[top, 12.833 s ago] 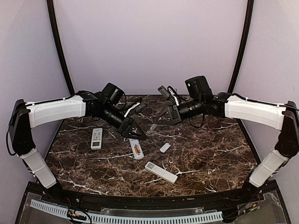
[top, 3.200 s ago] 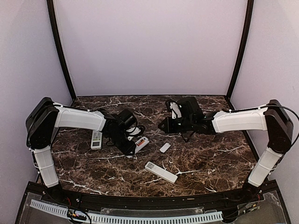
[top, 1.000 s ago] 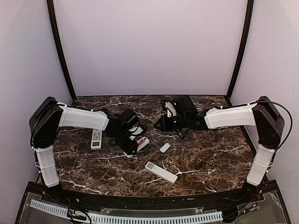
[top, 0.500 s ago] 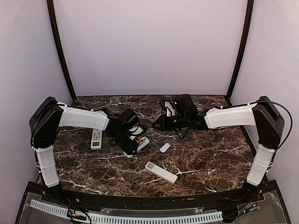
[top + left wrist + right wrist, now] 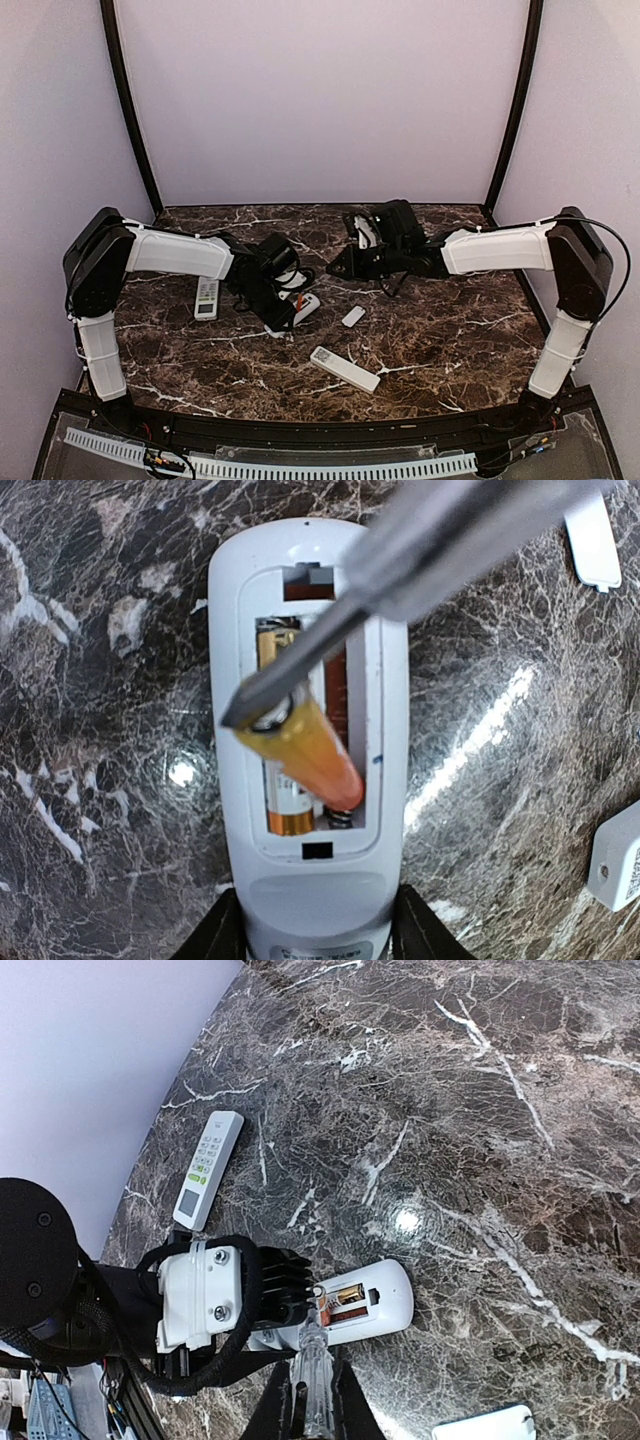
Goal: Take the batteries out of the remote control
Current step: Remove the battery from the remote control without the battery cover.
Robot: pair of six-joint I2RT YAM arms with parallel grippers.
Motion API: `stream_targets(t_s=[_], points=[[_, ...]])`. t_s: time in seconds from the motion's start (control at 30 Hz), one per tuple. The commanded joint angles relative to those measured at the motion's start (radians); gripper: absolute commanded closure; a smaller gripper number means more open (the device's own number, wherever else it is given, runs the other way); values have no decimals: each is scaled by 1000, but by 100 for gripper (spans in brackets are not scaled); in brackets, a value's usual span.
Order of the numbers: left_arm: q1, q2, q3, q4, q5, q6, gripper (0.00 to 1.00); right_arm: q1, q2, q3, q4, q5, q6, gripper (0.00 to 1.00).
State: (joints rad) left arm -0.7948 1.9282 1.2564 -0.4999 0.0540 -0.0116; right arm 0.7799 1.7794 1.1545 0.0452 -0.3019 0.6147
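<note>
In the open bay of the remote (image 5: 305, 880), 1 orange battery (image 5: 305, 755) is tilted up on a thin tool (image 5: 400, 575) pinched by the right gripper (image 5: 308, 1405). The remote is clamped by the left gripper (image 5: 318, 932). Should the tip slip, the battery could be dropped back or flicked off the remote.

white arm shells (image 5: 175, 255), black joints (image 5: 95, 265), black cable (image 5: 185, 1388), silver screws (image 5: 219, 1256)

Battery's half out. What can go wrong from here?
1. The tilted battery has the tool tip at its raised end; it could pop free and roll across the table.
2. The tip could slip off and jab the seated battery beside it.
3. The left gripper clamps the remote by one end only; prying may twist it.
</note>
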Motion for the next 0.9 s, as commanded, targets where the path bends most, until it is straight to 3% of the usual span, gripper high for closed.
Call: stream_targets(t_s=[0.0,0.53,0.87], points=[[-9,45,-8,-59,-4,5,66,10,-42,-22,-30,-19,10,100],[-9,46,-5,-63,-8,5,66,10,-102,-88,-119,42,41,100],[-9,47,-3,-64,-8,5,67,10,-100,-58,-237,165,40,100]])
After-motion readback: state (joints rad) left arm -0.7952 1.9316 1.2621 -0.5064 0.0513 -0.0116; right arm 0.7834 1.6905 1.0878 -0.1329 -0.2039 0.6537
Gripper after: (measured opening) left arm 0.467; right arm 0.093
